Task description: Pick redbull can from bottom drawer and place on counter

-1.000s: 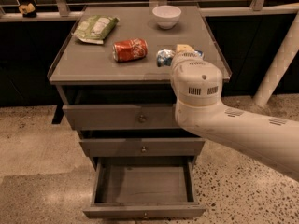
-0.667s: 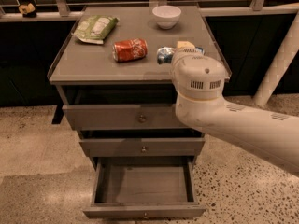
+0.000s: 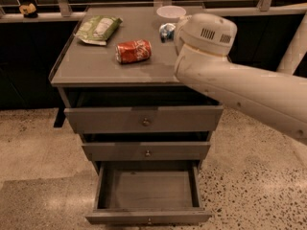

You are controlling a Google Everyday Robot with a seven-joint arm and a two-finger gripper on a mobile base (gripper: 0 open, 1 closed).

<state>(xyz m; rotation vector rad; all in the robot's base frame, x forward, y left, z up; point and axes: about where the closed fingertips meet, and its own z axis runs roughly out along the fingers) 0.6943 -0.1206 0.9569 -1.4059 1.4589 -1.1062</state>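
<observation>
The redbull can point(image 3: 166, 31), small, blue and silver, is held up in my gripper above the counter point(image 3: 96, 66) at the back right, next to the white bowl. The white arm's round housing point(image 3: 206, 35) hangs over the counter's right side and covers the can's right edge. My gripper is hidden behind this housing, around the can. The bottom drawer point(image 3: 147, 218) is pulled open and its inside shows nothing in it.
An orange-red soda can point(image 3: 134, 51) lies on its side mid-counter. A green snack bag point(image 3: 98, 28) lies at the back left and a white bowl point(image 3: 171, 11) at the back. The top drawer point(image 3: 144, 119) stands slightly open. A railing runs behind the cabinet.
The arm's housing has moved up and back, from in front of the counter's right edge to over its back right, beside the redbull can. The view has not shifted.
</observation>
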